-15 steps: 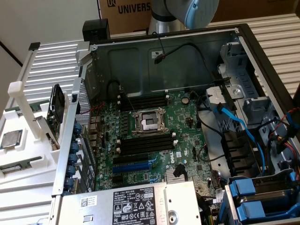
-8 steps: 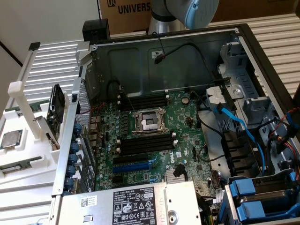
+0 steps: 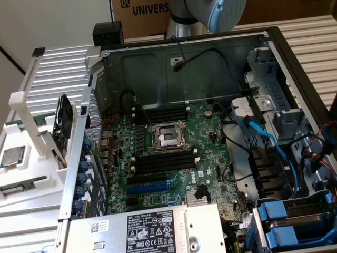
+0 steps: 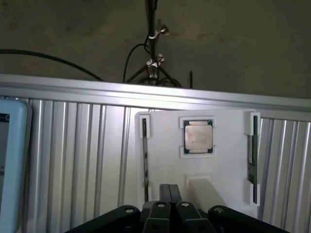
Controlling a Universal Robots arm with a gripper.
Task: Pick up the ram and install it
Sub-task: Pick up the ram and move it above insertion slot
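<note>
Two ram sticks stand on edge in a white holder (image 4: 165, 160): one ram stick (image 4: 145, 160) in one side clip, the other ram stick (image 4: 252, 155) in the opposite clip. A square silver processor chip (image 4: 198, 136) lies between them. My gripper (image 4: 170, 188) hangs well above the holder, shut with nothing between its fingers, closer to the first stick. In the exterior view the holder (image 3: 31, 174) lies at the left outside the case, with a ram stick (image 3: 18, 186) and the chip (image 3: 11, 156) on it.
An open computer case (image 3: 274, 63) takes up most of the exterior view. Inside are the motherboard (image 3: 205, 137), its long black slots (image 3: 163, 161), the processor socket (image 3: 167, 138), loose cables (image 3: 274, 142) and a power supply (image 3: 152, 229). The arm (image 3: 210, 13) stands behind the case.
</note>
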